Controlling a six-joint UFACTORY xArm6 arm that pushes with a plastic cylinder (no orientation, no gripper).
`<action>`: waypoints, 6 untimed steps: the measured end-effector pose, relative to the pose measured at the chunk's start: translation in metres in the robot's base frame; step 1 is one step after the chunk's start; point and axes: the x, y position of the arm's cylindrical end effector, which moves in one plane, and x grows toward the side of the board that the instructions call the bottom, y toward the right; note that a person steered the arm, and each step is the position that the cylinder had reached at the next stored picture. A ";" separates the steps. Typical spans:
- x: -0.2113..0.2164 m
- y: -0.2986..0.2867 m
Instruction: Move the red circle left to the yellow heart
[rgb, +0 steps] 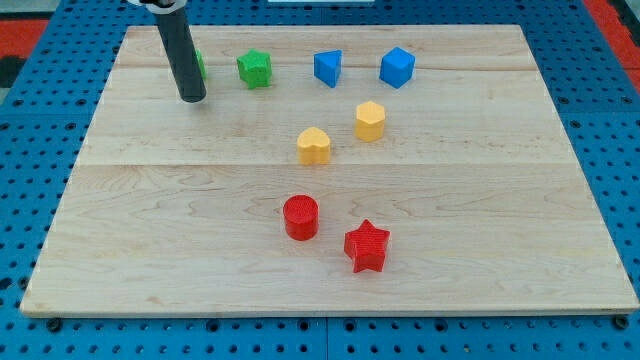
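Note:
The red circle (300, 217) lies in the lower middle of the wooden board (120, 220). The yellow heart (314, 145) lies above it, slightly to the view's right. My tip (192, 98) rests on the board at the upper left, far from both, up and to the left of the heart. The rod rises from it toward the view's top.
A red star (366, 246) lies right of the red circle. A yellow hexagon (370, 120) lies up and right of the heart. A green block (255, 68), two blue blocks (328, 68) (397, 67) line the top. Another green block (200, 66) is mostly hidden behind the rod.

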 end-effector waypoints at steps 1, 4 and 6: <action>0.000 0.005; 0.002 0.085; 0.006 0.104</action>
